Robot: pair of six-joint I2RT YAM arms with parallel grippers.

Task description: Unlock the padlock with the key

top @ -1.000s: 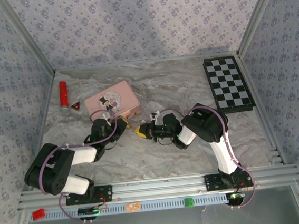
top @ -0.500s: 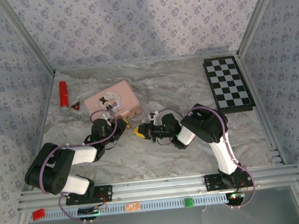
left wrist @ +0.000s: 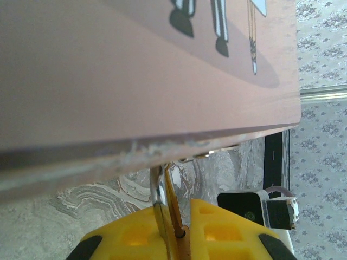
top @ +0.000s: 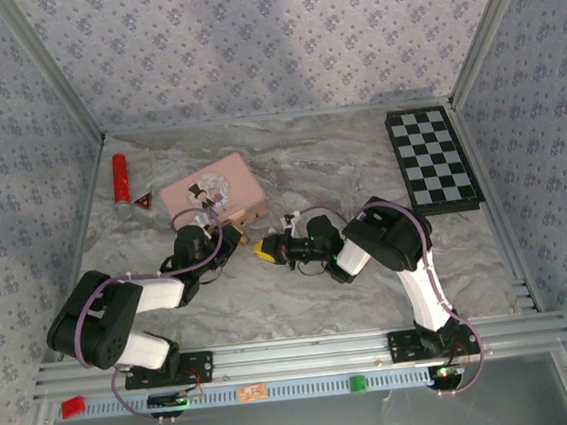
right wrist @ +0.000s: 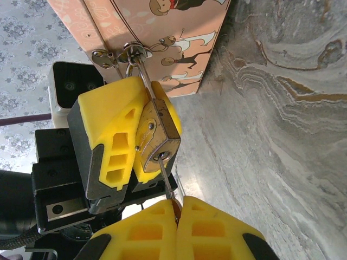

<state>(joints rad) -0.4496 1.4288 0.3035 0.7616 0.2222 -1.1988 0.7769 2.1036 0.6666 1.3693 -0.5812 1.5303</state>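
Brass padlock, hooked on the hasp at the pink tin's edge, is clamped by the left end effector so the right end effector, pinching the key, can work its tip in the keyhole facing away from the tin.

Grey-white marble-pattern tabletop, alu rail along near edge. On it, all twd the far side:
- Flat black & white chequered board, far R corner, lying flat nr the R wall.
- Pink rectangular tin w/ cartoon picture on lid, L of centre, lying flat, turned a bit askew to the table edges.
- Red cylinder, far L, on its side along the L wall.
- Small red triangular piece, just beside cylinder's near end, btwn cylinder & tin.
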